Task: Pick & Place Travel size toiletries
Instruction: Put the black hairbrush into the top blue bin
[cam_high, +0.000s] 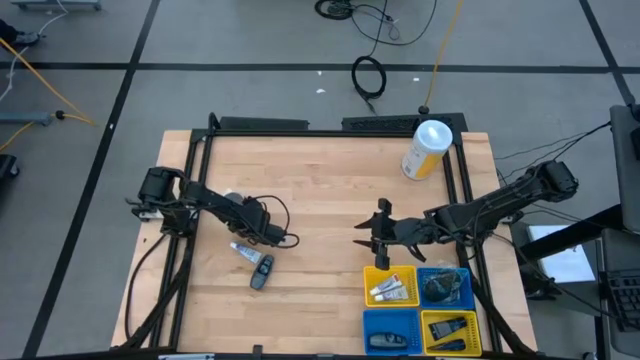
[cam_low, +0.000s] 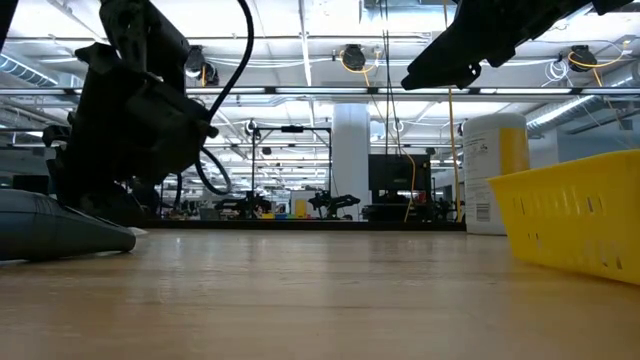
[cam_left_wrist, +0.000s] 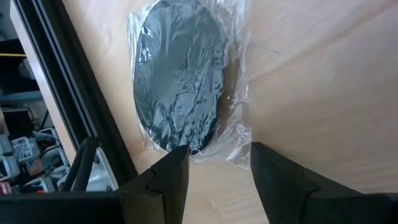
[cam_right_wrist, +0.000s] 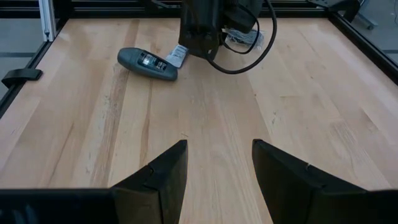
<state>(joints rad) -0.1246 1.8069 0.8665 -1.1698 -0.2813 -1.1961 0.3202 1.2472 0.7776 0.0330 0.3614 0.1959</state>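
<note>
A dark grey round piece in clear wrap (cam_left_wrist: 180, 81) lies flat on the table next to the black frame rail. My left gripper (cam_left_wrist: 217, 163) is open and points steeply down, one fingertip on each side of the wrap's near end (cam_left_wrist: 219, 146); in the high view it (cam_high: 243, 208) stands at the table's left. A white tube (cam_high: 245, 252) and a dark grey oblong piece (cam_high: 262, 272) lie on the wood just nearer than it. My right gripper (cam_high: 378, 232) hovers open over the middle of the table, nothing between its fingers (cam_right_wrist: 217, 165). My left gripper has its open fingertips (cam_left_wrist: 179, 157) at the crinkled near end of the clear wrap (cam_left_wrist: 233, 140), coming from above on a slant. I cannot tell whether they touch the wrap. The piece lies flat on the table.
Several small yellow and blue bins (cam_high: 417, 310) at the near right hold white tubes, wrapped pieces and dark pieces. A white-and-yellow canister (cam_high: 427, 150) stands at the far right. A black frame rail (cam_high: 205, 160) borders the table. Bare wood lies between the two arms.
</note>
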